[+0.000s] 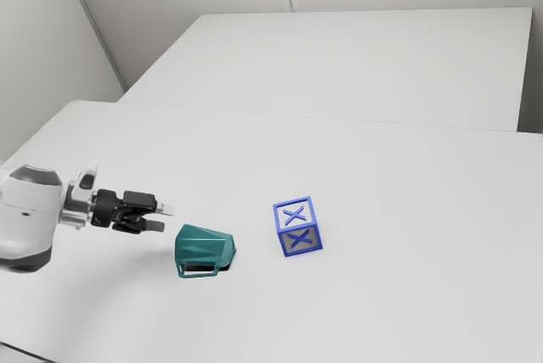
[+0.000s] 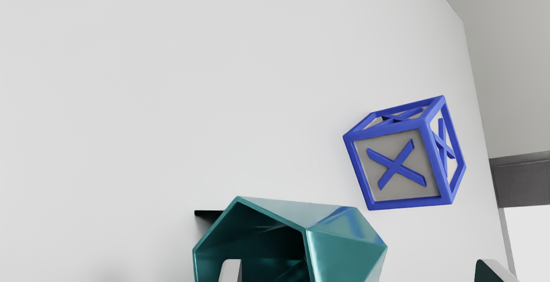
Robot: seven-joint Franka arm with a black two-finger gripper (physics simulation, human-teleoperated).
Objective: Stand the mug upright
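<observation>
The black gripper hangs over the table at the exterior view's left, its fingers apart with nothing between them. Just beyond its tips lies the teal faceted mug on its side, mouth turned toward the gripper and handle toward the near edge of the exterior view. In the wrist view the open gripper has one fingertip in front of the dark mouth of the mug and the other off past its side. I cannot tell whether either finger touches the mug.
A blue-framed cube with X marks stands on the white table, past the mug toward the exterior view's right. Behind this table is another white surface, with pale walls around.
</observation>
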